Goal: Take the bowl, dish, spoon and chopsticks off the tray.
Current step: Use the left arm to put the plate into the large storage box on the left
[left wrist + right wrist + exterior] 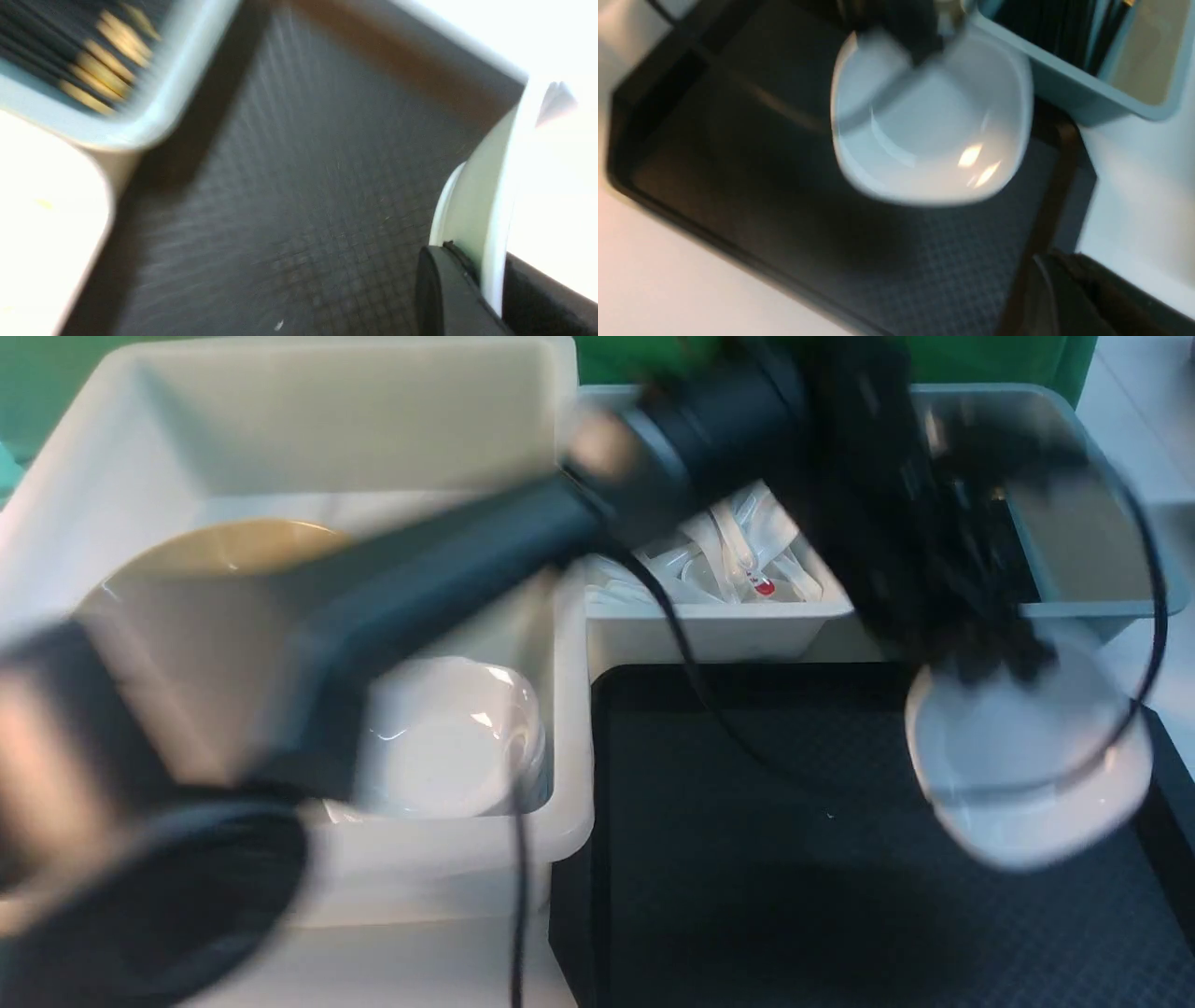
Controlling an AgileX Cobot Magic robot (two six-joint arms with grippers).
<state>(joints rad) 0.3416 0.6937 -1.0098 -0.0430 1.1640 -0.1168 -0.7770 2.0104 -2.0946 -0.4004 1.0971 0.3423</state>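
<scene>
**Item:** small shallow glossy white dish with a rounded-square rim (pixel 1027 775).
**Location:** above the right edge of the large flat black diamond-textured plastic tray (pixel 747 859), towards its far right corner. Nothing shows on the tray.
**Holder:** my left gripper (pixel 990 663), clamped on the dish's far rim. The dish is clear of the tray.
**My right gripper** (pixel 1064 298): closed, nothing seen in it.
**Step in hand, as I judge:** removing the dish.
**Next move calls for:** a level carry leftward to the big white plastic tub (pixel 280 448), and a gentle set-down.
</scene>
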